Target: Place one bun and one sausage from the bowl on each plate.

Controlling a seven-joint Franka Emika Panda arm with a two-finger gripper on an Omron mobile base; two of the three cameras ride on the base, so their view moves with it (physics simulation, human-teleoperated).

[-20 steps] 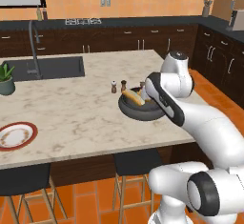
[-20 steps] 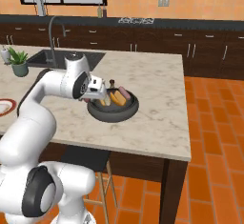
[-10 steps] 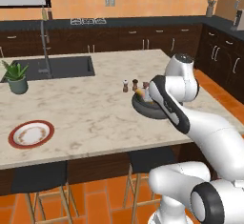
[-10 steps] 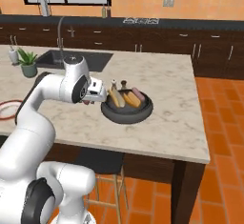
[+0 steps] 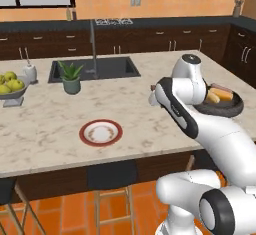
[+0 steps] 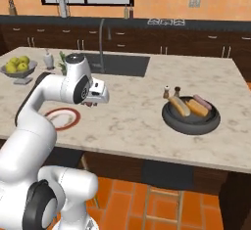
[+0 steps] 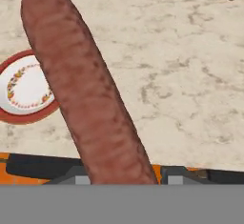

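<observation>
A dark red-brown sausage (image 7: 90,94) stands up large in the hand view, with my gripper (image 7: 121,173) shut on its lower end. The gripper (image 6: 93,103) hangs above the marble counter, just right of the white plate (image 6: 62,118) with the red-brown rim, which holds nothing. That plate (image 7: 24,92) lies left of the sausage in the hand view. The dark bowl (image 6: 191,122) sits far to the right with two yellow-orange buns (image 6: 179,106) and a paler pink sausage (image 6: 202,102) in it. The same bowl (image 5: 235,110) is partly hidden behind my arm in the left base view.
Two small shakers (image 6: 171,92) stand at the dark bowl's far rim. A footed fruit bowl (image 5: 11,93), a potted plant (image 5: 71,76), and a sink (image 5: 95,69) with a tall faucet line the back of the counter. Stools stand under the near edge.
The base has driven left, so the whole scene shifted right in both base views. The bowl now lies far right and the rimmed plate near my gripper, which still carries the sausage.
</observation>
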